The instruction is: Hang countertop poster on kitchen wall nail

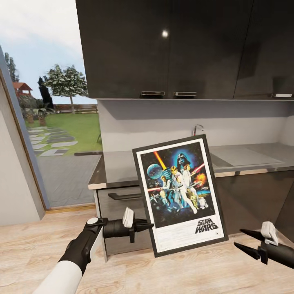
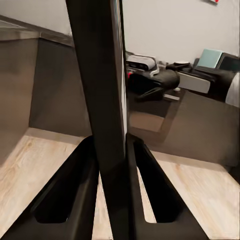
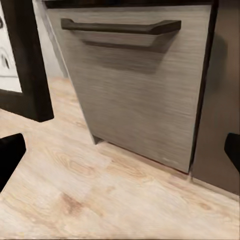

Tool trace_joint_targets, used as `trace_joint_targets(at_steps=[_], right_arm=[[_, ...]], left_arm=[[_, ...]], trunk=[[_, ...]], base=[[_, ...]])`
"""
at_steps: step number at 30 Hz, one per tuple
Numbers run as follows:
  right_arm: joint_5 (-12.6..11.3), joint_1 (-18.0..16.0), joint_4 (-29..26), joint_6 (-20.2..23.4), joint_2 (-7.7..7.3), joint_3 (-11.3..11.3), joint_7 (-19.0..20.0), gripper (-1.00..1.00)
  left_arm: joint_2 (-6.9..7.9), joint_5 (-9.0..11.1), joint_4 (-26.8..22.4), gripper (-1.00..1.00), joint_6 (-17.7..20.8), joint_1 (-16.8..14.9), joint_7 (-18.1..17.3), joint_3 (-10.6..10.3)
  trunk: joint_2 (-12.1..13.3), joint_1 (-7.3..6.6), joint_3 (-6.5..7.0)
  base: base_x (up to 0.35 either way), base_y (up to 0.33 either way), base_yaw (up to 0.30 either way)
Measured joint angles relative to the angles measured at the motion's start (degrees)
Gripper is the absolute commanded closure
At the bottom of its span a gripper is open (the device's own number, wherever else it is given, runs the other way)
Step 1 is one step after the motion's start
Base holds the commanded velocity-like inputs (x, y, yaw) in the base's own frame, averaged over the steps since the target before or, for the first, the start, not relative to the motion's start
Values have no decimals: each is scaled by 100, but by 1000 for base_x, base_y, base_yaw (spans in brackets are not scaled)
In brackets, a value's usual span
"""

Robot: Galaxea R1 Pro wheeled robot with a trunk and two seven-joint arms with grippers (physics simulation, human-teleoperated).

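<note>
From the head camera we see our left gripper [image 1: 143, 226] clamping the poster [image 1: 179, 193] by its left edge, held tilted before the kitchen countertop [image 1: 114, 169]; our right gripper [image 1: 247, 241] gapes empty. At the left wrist, fingers [image 2: 75, 190] pinch the frame. The right wrist faces a handled cabinet drawer [image 3: 135, 85] above wood floor [image 3: 100, 195].

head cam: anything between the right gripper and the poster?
Nothing. In the head view the open right gripper sits off the poster's lower corner, with just a bare stretch of wood floor and dark cabinet front behind.
</note>
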Motion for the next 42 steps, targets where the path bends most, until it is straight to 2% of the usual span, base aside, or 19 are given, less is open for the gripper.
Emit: trace_joint_targets(at_steps=[4, 5, 7, 10, 15, 22, 28, 35, 42], right_arm=[[5, -7, -13, 26, -66, 69, 403, -100], [6, -9, -17, 38, -100, 95, 630, -100], [4, -10, -14, 44, -128, 124, 758, -100], [-5, -11, -29, 54, -154, 432, 863, -100], [-48, -12, -36, 60, -164, 666, 890, -100], [-62, -12, -31, 59, -155, 736, 891, -100], [-64, -12, -37, 59, -141, 931, 891, -100], [-64, -12, -37, 59, -138, 956, 891, -100], [-63, -13, -42, 59, -123, 960, 891, -100]], left_arm=[[0, -5, 9, 100, 3, 0, -117, 3], [0, -6, 12, 100, 5, 0, -155, 0], [-3, -7, 15, 100, 7, 0, -176, -2], [-6, -8, 19, 100, 12, 0, -191, -3], [-7, -8, 23, 100, 4, 0, -196, -4], [-9, -10, 30, 100, -25, 0, -200, -4], [-12, -15, 33, 100, -39, 0, -205, -12], [-16, -30, 120, 100, -48, 0, -201, -42], [-14, -360, 320, 100, -341, 0, -185, -126]], trunk=[[0, 0, 0], [0, 0, 0], [0, 0, 0], [0, 0, 0], [0, 0, 0], [0, 0, 0], [0, 0, 0], [0, 0, 0], [0, 0, 0]], base=[[0, 0, 0], [0, 0, 0], [0, 0, 0], [0, 0, 0], [0, 0, 0], [0, 0, 0], [0, 0, 0], [0, 0, 0], [0, 0, 0]])
